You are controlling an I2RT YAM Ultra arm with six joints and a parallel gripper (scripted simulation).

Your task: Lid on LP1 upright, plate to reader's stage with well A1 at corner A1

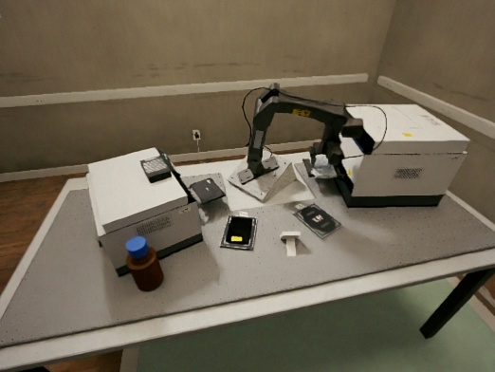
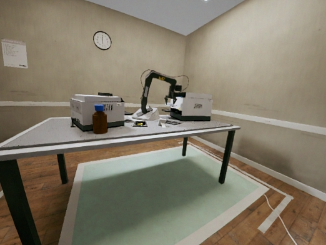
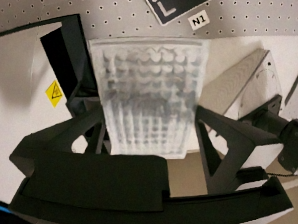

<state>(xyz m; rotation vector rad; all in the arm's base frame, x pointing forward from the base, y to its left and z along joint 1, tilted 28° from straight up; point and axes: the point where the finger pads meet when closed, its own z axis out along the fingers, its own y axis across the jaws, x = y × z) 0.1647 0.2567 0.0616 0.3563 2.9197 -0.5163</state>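
One brown bottle [image 1: 144,268] with a blue cap stands nearest on the tabletop [image 1: 332,266], just in front of the white dispenser [image 1: 137,199] at the left. The dispenser's dark stage [image 1: 207,189] juts out from its right side with no plate on it. Toward the middle lies a black pad [image 1: 238,232] with a yellow mark at its centre. I cannot tell from the top view whether a clear lid lies on it. To its right a small white T-shaped piece [image 1: 289,242] lies on the tabletop, and beyond that a second black pad [image 1: 317,220] carries the label N1. Behind these, the arm [image 1: 294,106] rises from a pale wedge base [image 1: 280,182] and reaches over to the right. Its end effector [image 1: 319,165] points down at the front left of the white reader [image 1: 408,157], which stands farthest right. In the wrist view the clear, uncovered plate [image 3: 149,96], its wells showing, sits between the two dark fingers, which stand wide apart and grip it by its sides. The plate hangs over a pale surface beside the reader's dark edge and a yellow warning sticker [image 3: 53,92], with the N1 pad just beyond its far end. Whether the plate touches the reader's stage cannot be told.
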